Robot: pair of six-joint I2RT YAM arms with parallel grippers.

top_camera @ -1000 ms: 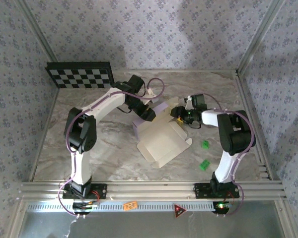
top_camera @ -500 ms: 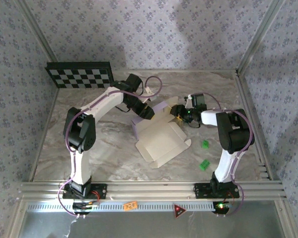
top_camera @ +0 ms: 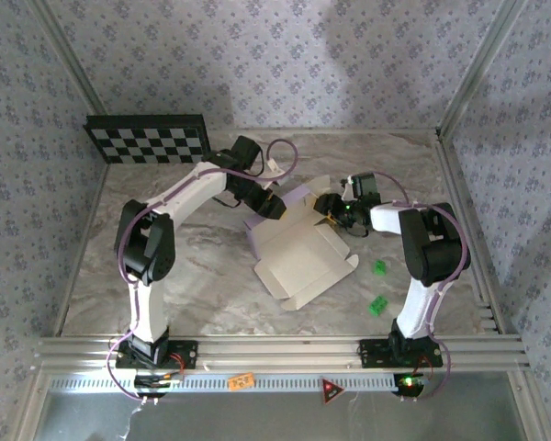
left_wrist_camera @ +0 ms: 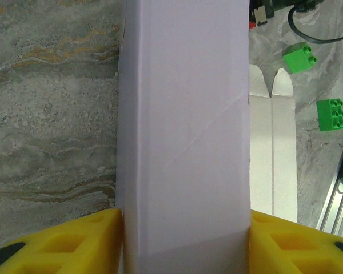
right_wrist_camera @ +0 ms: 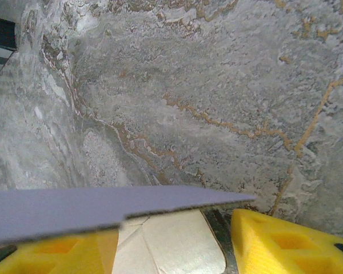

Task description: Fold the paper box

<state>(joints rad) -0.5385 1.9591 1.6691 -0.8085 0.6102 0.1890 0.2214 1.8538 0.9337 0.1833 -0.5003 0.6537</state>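
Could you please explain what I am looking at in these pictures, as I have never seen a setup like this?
These are two robot arms bolted at the near edge of a marble-patterned table, each ending in a two-finger gripper. The wide picture comes from a fixed camera above and behind them. The two close-ups come from cameras on the wrists, where the yellow fingers appear at the bottom. On the table lie a half-folded paper box, two small green blocks and, at the back, a checkerboard panel. The left gripper clasps a raised wall of the box between its fingers. The right gripper sits at a flap on the other side, fingers apart; whether it pinches the flap I cannot tell.
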